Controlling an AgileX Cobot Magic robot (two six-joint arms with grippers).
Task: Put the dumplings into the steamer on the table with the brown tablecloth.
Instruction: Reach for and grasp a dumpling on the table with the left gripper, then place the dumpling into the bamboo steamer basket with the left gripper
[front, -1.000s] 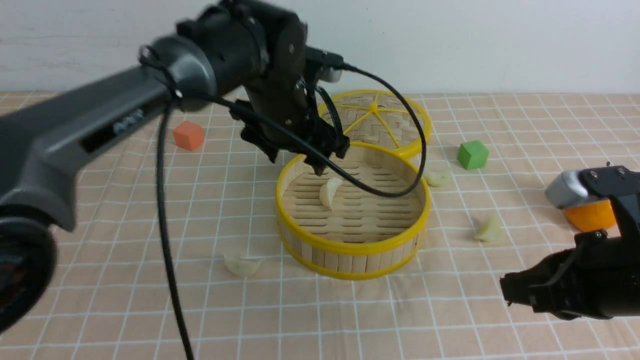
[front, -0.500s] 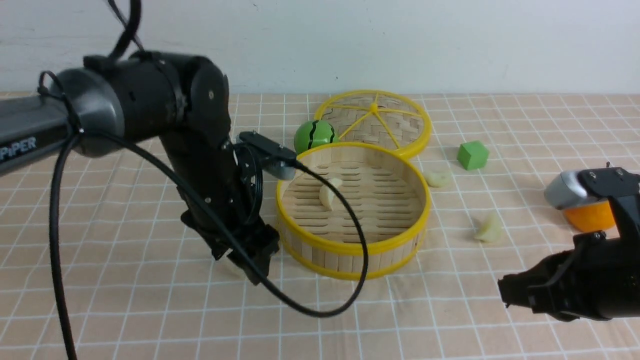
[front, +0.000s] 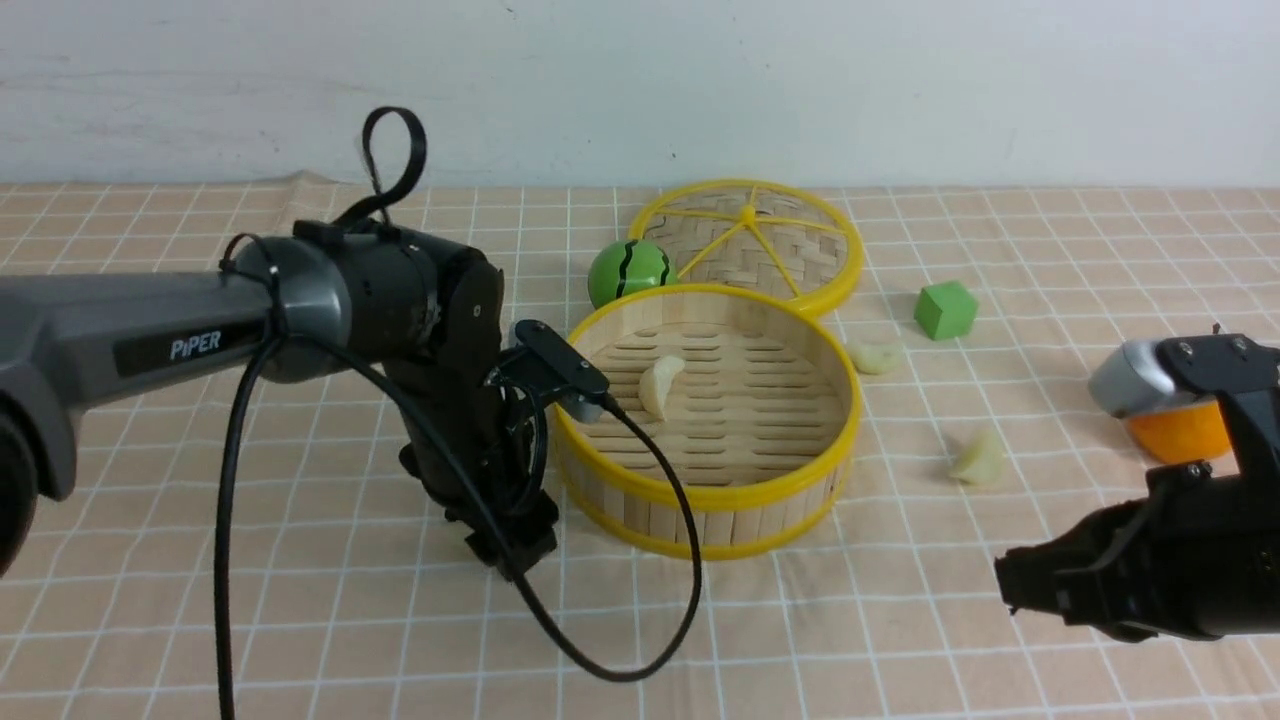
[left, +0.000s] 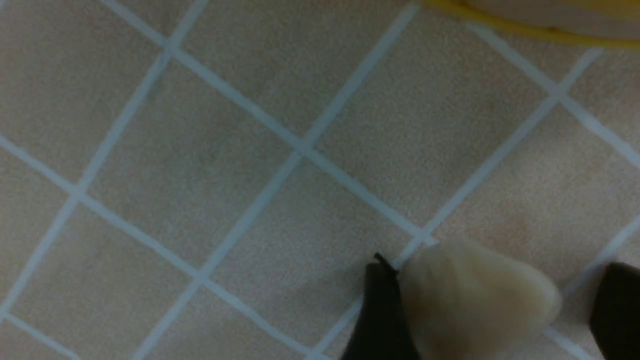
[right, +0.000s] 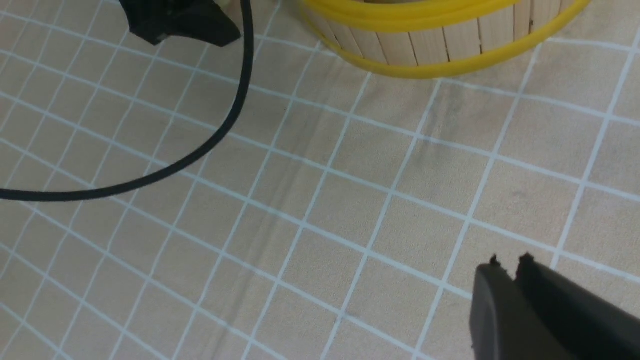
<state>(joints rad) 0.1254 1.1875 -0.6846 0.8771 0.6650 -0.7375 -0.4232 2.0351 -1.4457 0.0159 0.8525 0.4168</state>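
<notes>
Left arm has swung off the steamer (front: 700, 495) and come right down to the counter (front: 900, 650) since a second ago, and it sits a touch lower than half a second back. Its left gripper (front: 512, 548) is on the brown tablecloth (front: 300, 620) just beside the steamer's near-left wall. On the left wrist view it's spread apart around a dumpling (left: 475, 300), nothing grabbed yet: one finger (left: 380, 310) touches it, the other stands off with a gap, so it's off-centre between the jaws. That view crops it, so I can't tell which way its long axis runs. A second dumpling (front: 660, 385) lies inside the steamer. A third dumpling (front: 875, 355) near the green cube (front: 945, 310) and a fourth dumpling (front: 978, 458) lie on the cloth to the right, closer to the right arm. Right gripper (front: 1010, 585) is pinched closed on nothing, low at front right, well apart from everything. My guess is the next bit is just closing, then a short hop right over the rim, though the touching finger might shove it sideways.
</notes>
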